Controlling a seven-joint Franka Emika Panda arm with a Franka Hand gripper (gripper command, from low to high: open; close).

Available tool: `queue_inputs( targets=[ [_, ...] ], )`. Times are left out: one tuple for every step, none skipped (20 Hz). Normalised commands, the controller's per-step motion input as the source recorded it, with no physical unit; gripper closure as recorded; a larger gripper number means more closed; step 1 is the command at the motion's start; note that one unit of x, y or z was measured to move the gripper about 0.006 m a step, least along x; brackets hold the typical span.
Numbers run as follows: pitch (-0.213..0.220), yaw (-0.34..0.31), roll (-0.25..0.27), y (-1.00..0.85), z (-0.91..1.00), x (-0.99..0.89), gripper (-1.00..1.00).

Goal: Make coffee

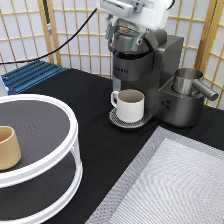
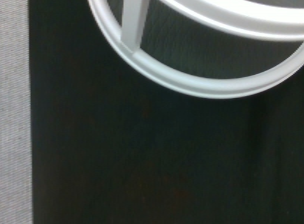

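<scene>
In the exterior view, your gripper (image 1: 131,36) sits on the coffee machine (image 1: 150,75) lid above the white mug (image 1: 130,105); finger state unclear, pod unseen. It's likely light, crushable: hold its rim. The wrist view shows 2 white shelf rims (image 2: 209,85).

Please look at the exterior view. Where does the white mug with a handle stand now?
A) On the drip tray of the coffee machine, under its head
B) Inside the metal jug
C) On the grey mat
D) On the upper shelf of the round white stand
A: the white mug stands on the round drip tray of the coffee machine, directly under its head.
</scene>
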Motion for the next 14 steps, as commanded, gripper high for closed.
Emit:
queue_inputs(
  targets=[
    [0.058, 0.022, 0.073, -0.11, 0.92, -0.27, -1.0],
    [0.058, 0.031, 0.093, -0.13, 1.0, -0.09, -1.0],
    [0.054, 0.037, 0.091, -0.02, 1.0, -0.13, -1.0],
    [0.04, 0.047, 0.089, -0.02, 1.0, -0.09, -1.0],
    [0.015, 0.035, 0.073, 0.0, 1.0, -0.1, -1.0],
    [0.0, 0.034, 0.066, 0.03, 1.0, -0.13, -1.0],
    [0.002, 0.056, 0.061, 0.15, 1.0, -0.01, -1.0],
    [0.0, 0.059, 0.045, 0.4, 1.0, 0.0, -1.0],
    [0.0, 0.077, 0.033, 0.44, 0.95, 0.0, -1.0],
    [0.0, 0.091, 0.043, 0.44, 0.77, 0.0, -1.0],
    [0.014, 0.107, 0.03, 0.62, 0.63, 0.18, -1.0],
    [0.031, 0.123, 0.034, 0.64, 0.46, 0.28, -1.0],
    [0.025, 0.119, 0.02, 0.65, 0.36, 0.32, -1.0],
    [0.02, 0.115, 0.011, 0.63, 0.26, 0.37, -1.0]
  ],
)
